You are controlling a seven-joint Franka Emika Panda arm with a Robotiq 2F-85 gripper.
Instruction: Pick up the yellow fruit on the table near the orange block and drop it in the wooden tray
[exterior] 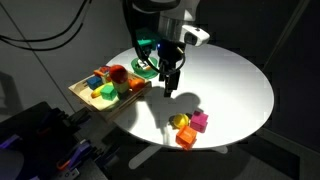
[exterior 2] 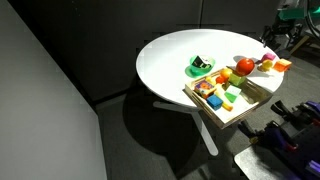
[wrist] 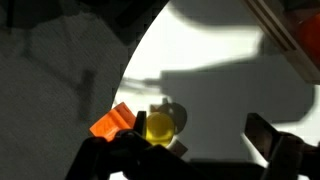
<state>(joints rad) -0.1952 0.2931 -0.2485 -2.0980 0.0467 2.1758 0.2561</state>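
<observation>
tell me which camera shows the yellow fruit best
The wrist view: the yellow fruit sits large near mid-frame, right beside the orange block, though the light is dim. In both exterior views it is a smaller yellow shape by that block, with less detail.

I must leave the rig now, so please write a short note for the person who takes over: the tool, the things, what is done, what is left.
Tool: open and empty, hanging over the table, apart from the fruit.
Yellow fruit: lies on the table right beside the orange block; a pink block is close by.
Wooden tray: at the table edge, already holding other toys.
Done: nothing yet; the fruit is not grasped.
Left: lower onto the fruit, grasp it, carry it to the tray, drop it.
</observation>
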